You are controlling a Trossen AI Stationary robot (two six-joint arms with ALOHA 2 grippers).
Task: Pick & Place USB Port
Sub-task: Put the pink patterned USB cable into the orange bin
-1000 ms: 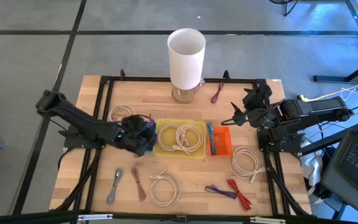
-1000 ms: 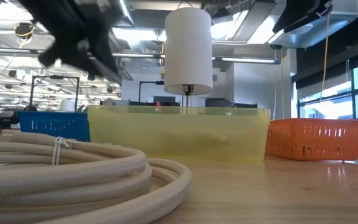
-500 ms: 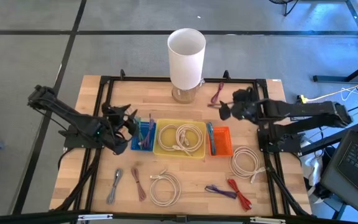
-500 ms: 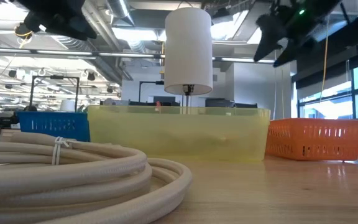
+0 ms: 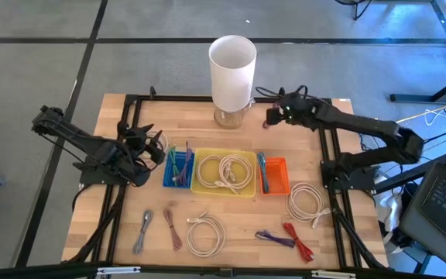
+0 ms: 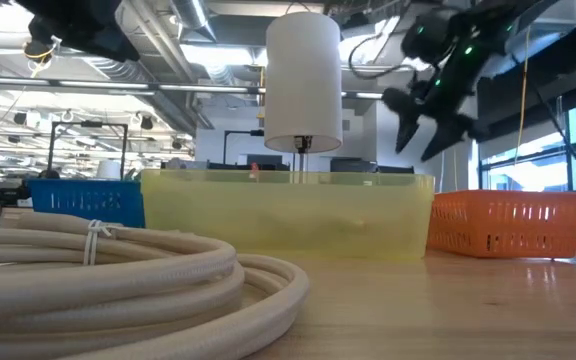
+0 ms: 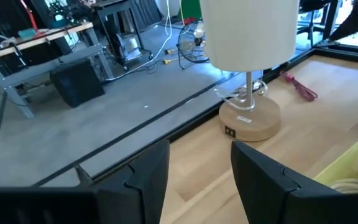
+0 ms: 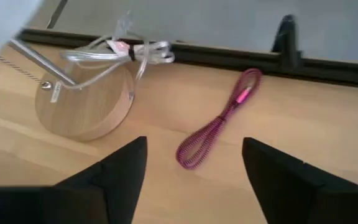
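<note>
We've got the right gripper (image 5: 272, 117) hanging just beside the lamp (image 5: 231, 74), fingers spread w/ nothing between them, over the pink cable (image 8: 219, 121) lying near the lamp's base. Left gripper (image 5: 152, 146) waits released, well off. Risk: a low approach clips the base, or fingers pinch only one strand & it slips.

White lamp (image 5: 232, 66) on round wooden base (image 8: 82, 106) at table's (image 5: 347, 240) far edge, clear cord bundled beside it.
</note>
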